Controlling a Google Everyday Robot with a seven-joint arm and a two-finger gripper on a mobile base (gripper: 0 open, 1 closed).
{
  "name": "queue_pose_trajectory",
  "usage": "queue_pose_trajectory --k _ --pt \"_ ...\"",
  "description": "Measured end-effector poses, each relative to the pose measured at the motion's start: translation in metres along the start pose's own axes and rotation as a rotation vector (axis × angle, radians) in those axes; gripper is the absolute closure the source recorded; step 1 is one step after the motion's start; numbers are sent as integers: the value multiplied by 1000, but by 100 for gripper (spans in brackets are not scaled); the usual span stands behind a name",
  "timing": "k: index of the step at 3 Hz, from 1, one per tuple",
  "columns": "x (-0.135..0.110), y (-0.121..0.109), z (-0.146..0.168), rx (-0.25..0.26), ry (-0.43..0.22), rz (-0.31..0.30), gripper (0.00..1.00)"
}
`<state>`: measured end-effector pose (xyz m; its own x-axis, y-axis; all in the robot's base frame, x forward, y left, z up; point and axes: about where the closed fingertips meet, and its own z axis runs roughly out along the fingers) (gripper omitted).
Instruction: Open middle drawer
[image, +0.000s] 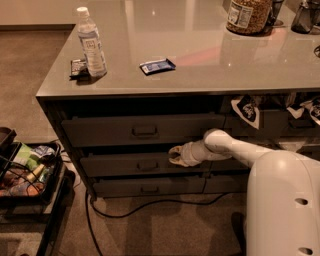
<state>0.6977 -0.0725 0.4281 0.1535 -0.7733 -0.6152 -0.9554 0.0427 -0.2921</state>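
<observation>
The middle drawer (112, 165) is a wide dark-grey front under the counter, with a small loop handle (147, 165) at its centre. My gripper (175, 155) is at the drawer's upper edge, just right of the handle, at the end of my white arm (235, 148), which reaches in from the right. The taller top drawer (100, 131) is above it and the slim bottom drawer (120, 188) is below. None of the drawer interiors show.
On the grey countertop (210, 55) stand a water bottle (91, 42), a dark packet (77, 67), a blue packet (157, 66) and a jar (248, 15). A black cart of snacks (25, 170) stands at the left. A cable (150, 206) lies on the carpet. My white body (282, 200) fills the lower right.
</observation>
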Motion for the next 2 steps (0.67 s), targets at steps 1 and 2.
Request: queue_pose_trajectory --k 1,2 --pt "0 -2 -1 0 0 0 100" --pt "-2 -1 0 -16 -2 16 100"
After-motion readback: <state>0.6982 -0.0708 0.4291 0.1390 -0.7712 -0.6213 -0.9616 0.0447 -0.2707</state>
